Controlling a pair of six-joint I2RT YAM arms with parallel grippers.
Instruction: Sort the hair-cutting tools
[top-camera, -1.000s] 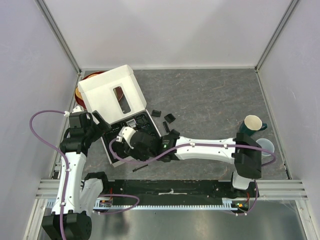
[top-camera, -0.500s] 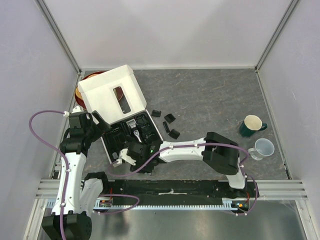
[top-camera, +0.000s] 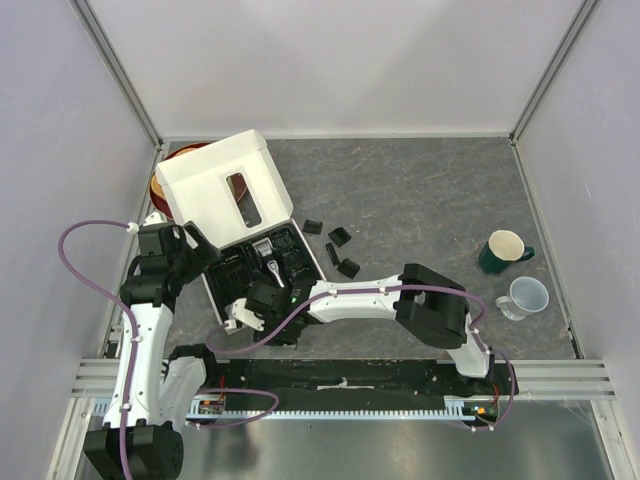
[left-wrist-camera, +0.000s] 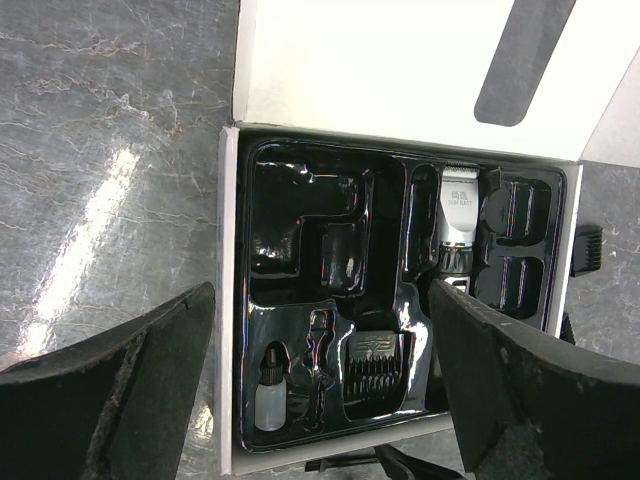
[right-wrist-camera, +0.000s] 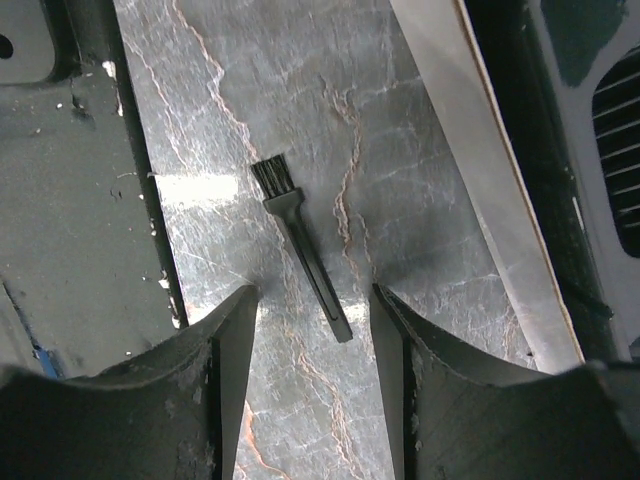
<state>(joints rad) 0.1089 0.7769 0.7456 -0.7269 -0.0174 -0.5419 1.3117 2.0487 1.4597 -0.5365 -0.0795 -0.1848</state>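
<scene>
The small brush (right-wrist-camera: 300, 245) lies flat on the counter (right-wrist-camera: 230, 130) by its near edge, just beside the box (right-wrist-camera: 465, 150). The right pincer (right-wrist-camera: 312, 300) hangs over it, sides apart, one each side of the handle. Best go straight down and pinch the handle's middle. The left pincer (left-wrist-camera: 320, 290) is wide apart over the tray (left-wrist-camera: 300, 200). I count one brush, one clipper (left-wrist-camera: 458, 225), four loose comb guards (top-camera: 340, 236)

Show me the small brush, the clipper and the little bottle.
small brush (right-wrist-camera: 305, 258): right wrist view, on its handle.
clipper (left-wrist-camera: 458, 215): left wrist view, on its silver head.
little bottle (left-wrist-camera: 268, 400): left wrist view, on its body.
</scene>
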